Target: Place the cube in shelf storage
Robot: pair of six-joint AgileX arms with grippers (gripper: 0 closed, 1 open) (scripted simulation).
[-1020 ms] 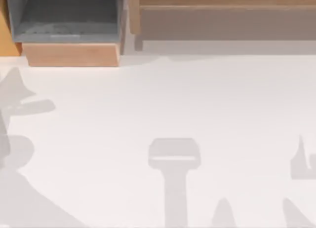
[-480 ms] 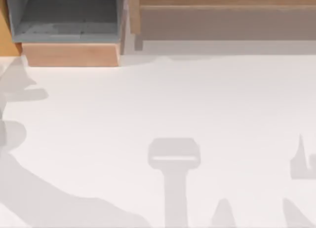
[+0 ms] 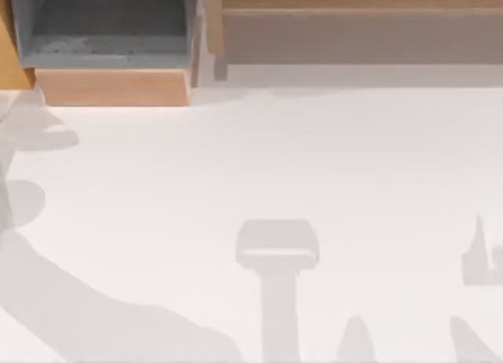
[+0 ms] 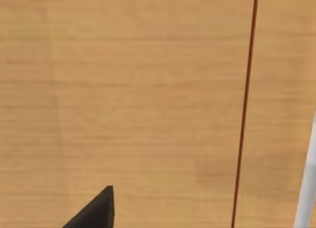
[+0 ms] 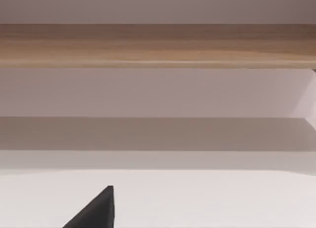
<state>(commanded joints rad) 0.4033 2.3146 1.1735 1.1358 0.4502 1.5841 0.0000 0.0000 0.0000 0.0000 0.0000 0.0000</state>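
White, bare table (image 3: 259, 166) takes up the near and middle ground of the top view, crossed by grey shadows of the arms, the largest along the left side. A dark fingertip (image 4: 96, 213) of my left gripper pokes into the left wrist view against pale, grained wood with a thin red-brown seam, so that arm seems close to a wooden panel near the left; whether its fingers are spread or pressed together I cannot tell. A like dark fingertip (image 5: 96, 213) of my right gripper appears in the right wrist view over the table, facing the long wide wooden shelf storage with its light brown edge and brownish-grey face (image 5: 158, 45); its state I cannot tell either. Across the far edge, the shelf storage (image 3: 361, 33) spans the centre and right, and beside it at the far left sits a box-like grey-lined wooden compartment (image 3: 110, 33). I cannot find the small yellow-and-green puzzle cube, so where it lies is unknown. Judging by this, the step in hand is locating and reaching the cube; approach slowly, keeping clear of the compartment's wooden wall, which crowds the left arm.
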